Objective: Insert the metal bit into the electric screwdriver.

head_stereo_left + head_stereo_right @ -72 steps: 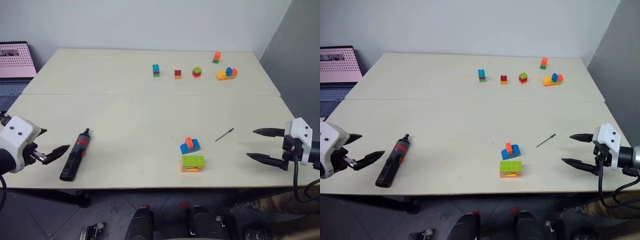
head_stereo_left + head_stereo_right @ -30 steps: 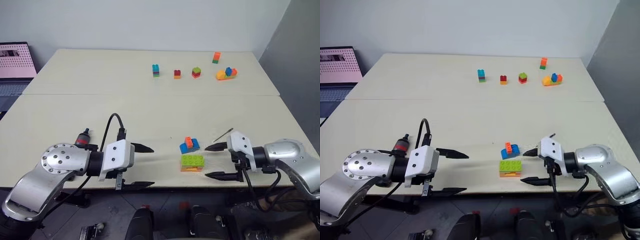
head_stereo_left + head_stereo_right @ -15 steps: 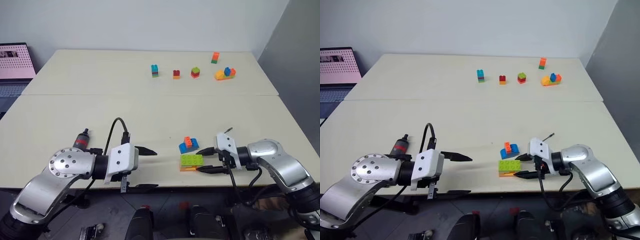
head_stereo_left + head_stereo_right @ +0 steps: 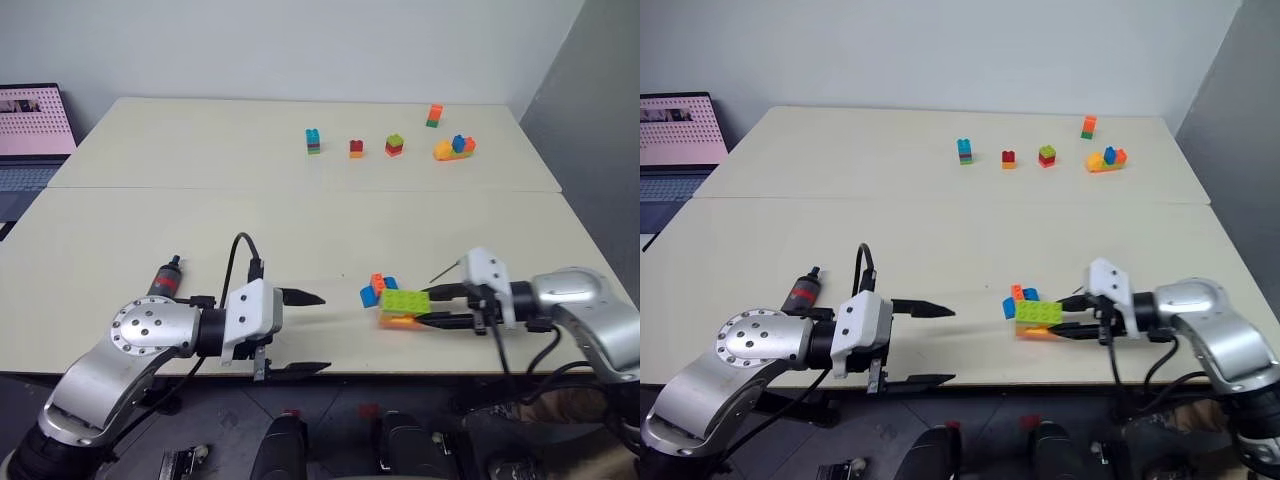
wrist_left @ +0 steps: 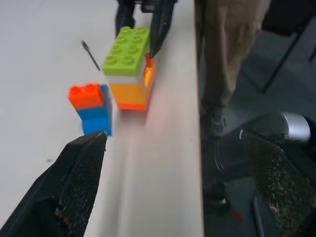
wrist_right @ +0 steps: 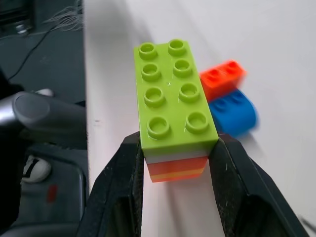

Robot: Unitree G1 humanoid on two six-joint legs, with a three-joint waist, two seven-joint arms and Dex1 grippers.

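Note:
The electric screwdriver [image 4: 166, 279] lies at the near left of the table; I see its tip and red band, the rest is hidden behind my left arm. The metal bit [image 4: 447, 270] lies on the table just behind my right gripper and also shows as a thin rod [image 5: 90, 53] in the left wrist view. My right gripper [image 4: 432, 308] is shut on a green-topped brick stack [image 6: 175, 106] with white and orange layers, one finger on each side. My left gripper [image 4: 323, 333] stands open with nothing in it near the front edge, right of the screwdriver.
A blue and orange brick [image 4: 375, 289] sits just left of the held stack. Several small brick stacks [image 4: 392, 145] stand at the far right of the table. A laptop [image 4: 30, 125] is at the far left. A person's trouser leg [image 5: 232, 49] stands past the table's front edge.
My right gripper closed on the green-topped brick stack and moved it to the right and slightly up. My left gripper drifted a little to the right and stayed open.

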